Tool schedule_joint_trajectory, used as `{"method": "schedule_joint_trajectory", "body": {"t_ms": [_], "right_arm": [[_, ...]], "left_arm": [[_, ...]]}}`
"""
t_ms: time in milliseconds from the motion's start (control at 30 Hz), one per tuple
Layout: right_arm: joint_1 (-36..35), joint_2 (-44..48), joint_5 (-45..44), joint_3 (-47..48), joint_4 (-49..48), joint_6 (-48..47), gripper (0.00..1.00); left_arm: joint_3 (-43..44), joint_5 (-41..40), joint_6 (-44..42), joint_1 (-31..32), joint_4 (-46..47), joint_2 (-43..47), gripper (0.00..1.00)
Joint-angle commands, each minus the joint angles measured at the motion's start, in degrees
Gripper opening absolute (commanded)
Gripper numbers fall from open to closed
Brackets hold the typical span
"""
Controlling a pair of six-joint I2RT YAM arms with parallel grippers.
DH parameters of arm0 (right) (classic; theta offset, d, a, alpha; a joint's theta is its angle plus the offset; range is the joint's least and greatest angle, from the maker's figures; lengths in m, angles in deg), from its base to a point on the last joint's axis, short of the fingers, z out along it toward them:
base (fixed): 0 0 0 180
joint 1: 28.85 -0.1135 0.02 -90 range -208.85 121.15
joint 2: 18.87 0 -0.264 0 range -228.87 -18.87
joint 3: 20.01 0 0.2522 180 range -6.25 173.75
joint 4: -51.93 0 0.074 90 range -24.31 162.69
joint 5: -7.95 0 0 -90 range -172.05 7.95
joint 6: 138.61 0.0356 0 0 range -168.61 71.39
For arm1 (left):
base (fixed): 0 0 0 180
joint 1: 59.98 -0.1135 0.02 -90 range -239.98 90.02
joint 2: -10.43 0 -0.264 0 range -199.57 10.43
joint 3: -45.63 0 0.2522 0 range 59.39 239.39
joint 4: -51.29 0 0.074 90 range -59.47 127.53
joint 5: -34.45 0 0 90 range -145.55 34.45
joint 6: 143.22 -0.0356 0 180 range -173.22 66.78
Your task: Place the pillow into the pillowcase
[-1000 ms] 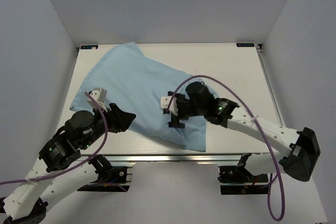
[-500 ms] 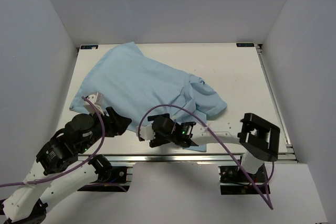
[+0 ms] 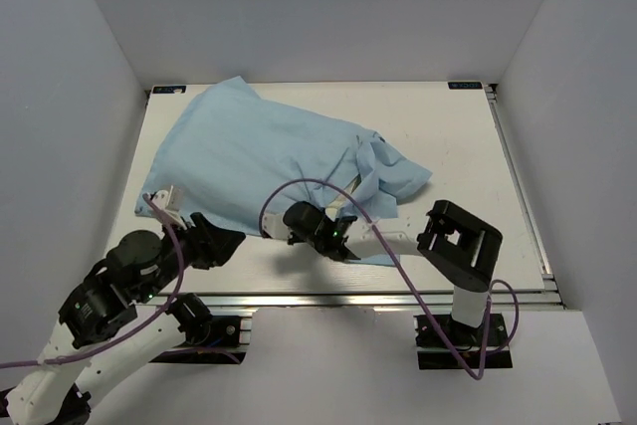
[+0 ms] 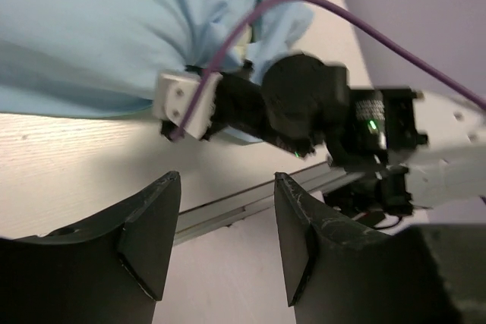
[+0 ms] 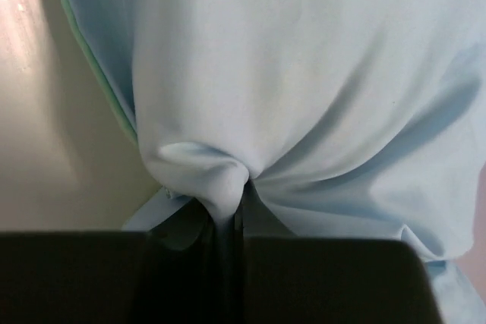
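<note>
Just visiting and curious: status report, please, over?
Right gripper shut on bunched pillowcase. Left gripper open, holding nothing. Pillow not in sight. Purple cable loops over the cloth.

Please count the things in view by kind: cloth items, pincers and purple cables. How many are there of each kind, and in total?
Pillowcase: 1
Pincers: 2, the left pincer and the right pincer
Purple cables: 2
Total: 5
</note>
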Motion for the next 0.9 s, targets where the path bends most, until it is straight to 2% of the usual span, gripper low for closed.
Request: {"method": "schedule_joint_trajectory", "body": {"t_ms": [0, 33, 100, 167, 333, 367, 500, 533, 600, 633, 667, 700, 733, 833, 867], "right_arm": [[4.2, -1.2, 8.3, 5.7, 14.4, 8.0, 0.0], [5.1, 1.6, 11.4, 7.0, 16.1, 8.9, 0.0], [6.9, 5.5, 21.8, 10.5, 20.1, 11.6, 0.0], [7.9, 10.9, 30.9, 17.5, 26.2, 13.6, 0.0], [8.9, 20.0, 40.9, 35.1, 32.6, 16.7, 0.0], [9.4, 20.8, 45.1, 37.8, 32.9, 17.9, 0.0], [14.9, 22.2, 56.2, 51.1, 33.2, 29.3, 0.0], [20.2, 22.1, 60.3, 55.2, 32.5, 31.8, 0.0], [28.3, 23.3, 63.5, 55.2, 25.4, 41.4, 0.0], [38.1, 24.0, 65.6, 53.5, 21.5, 45.6, 0.0], [43.8, 24.6, 67.1, 48.0, 12.9, 49.6, 0.0], [48.7, 24.0, 69.0, 45.3, 9.4, 53.4, 0.0], [57.2, 22.7, 73.4, 43.6, 8.1, 57.8, 0.0], [64.3, 12.6, 77.8, 44.2, 20.1, 52.7, 0.0], [64.7, 10.2, 76.5, 44.5, 25.1, 43.1, 0.0]], "left_arm": [[-1.0, 5.1, -1.8, 0.0, 3.5, 3.5, 0.62], [-1.4, 9.7, -2.8, 0.0, 5.1, 5.2, 0.62], [-1.6, 13.5, -4.6, 0.0, 9.1, 6.2, 0.62], [-0.3, 18.1, -6.6, 0.0, 11.8, 6.6, 0.61], [3.3, 23.3, -10.5, 0.0, 19.3, 6.1, 0.62], [3.7, 26.1, -10.6, 0.0, 23.1, 5.5, 0.62], [4.3, 31.7, -9.7, 0.0, 31.0, 3.4, 0.62], [4.6, 32.0, -9.2, 0.0, 32.1, 3.1, 0.62], [5.2, 31.9, -9.2, 0.0, 32.2, 2.1, 0.62], [5.4, 31.6, -9.3, 0.0, 32.1, 2.0, 0.62], [5.5, 31.3, -9.2, -0.1, 32.0, 1.9, 0.62], [5.5, 31.1, -9.2, -0.1, 32.0, 2.0, 0.62], [5.4, 31.0, -9.2, 0.0, 32.0, 2.2, 0.62], [4.1, 29.7, -9.3, 0.0, 31.7, 3.3, 0.62], [3.1, 29.1, -9.4, -0.1, 31.7, 3.7, 0.62]]}}
